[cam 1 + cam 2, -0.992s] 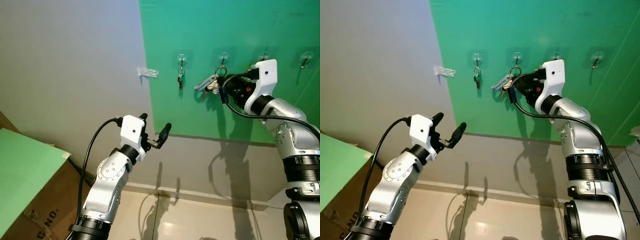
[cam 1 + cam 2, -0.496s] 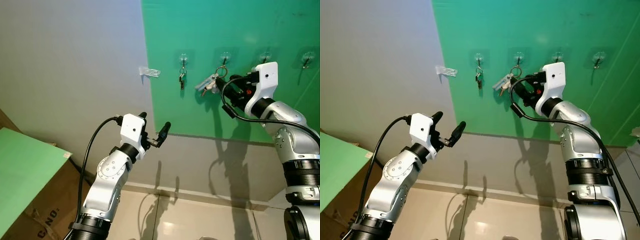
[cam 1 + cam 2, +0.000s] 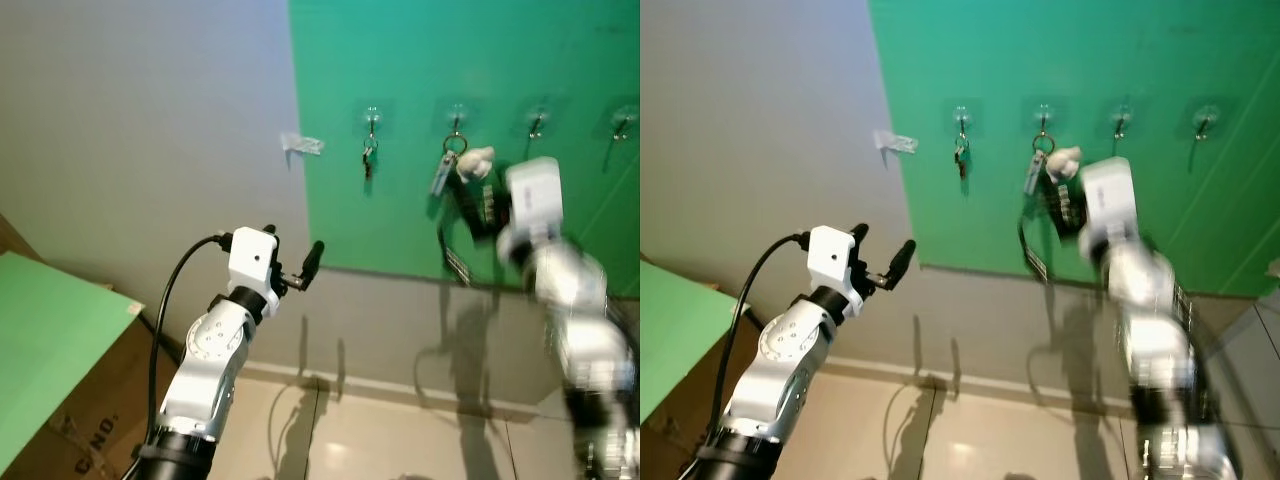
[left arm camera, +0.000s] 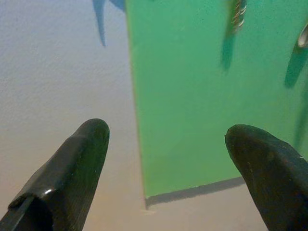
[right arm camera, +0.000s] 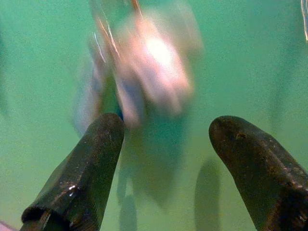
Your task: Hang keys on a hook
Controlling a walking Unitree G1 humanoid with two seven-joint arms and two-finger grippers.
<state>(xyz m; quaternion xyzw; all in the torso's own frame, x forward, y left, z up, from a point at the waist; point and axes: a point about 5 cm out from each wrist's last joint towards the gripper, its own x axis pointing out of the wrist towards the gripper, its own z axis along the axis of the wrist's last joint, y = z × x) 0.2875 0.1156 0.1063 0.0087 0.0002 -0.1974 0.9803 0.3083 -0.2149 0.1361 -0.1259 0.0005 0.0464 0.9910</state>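
The right claw [image 5: 163, 159] is standing with its two black fingers spread wide and gripping nothing, just in front of the keys [image 3: 1035, 172], which are hanging from the second hook [image 3: 1043, 117] in a row of clear hooks on the green board [image 3: 480, 60]; the right arm is heavily blurred in the head views, and the keys with their pale fob are blurring in the right wrist view too. A second, darker bunch of keys [image 3: 368, 158] is hanging from the first hook [image 3: 372, 116], and two more hooks to the right are carrying nothing. The left claw [image 3: 296, 268] is hovering lower down in front of the grey wall [image 3: 140, 120], its fingers also wide apart and empty, well apart from the board. A small piece of clear tape [image 3: 302, 145] is sticking across the board's edge. Below, a cardboard box [image 3: 70, 430] with a green top is sitting at the left on the glossy tiled floor [image 3: 400, 440].
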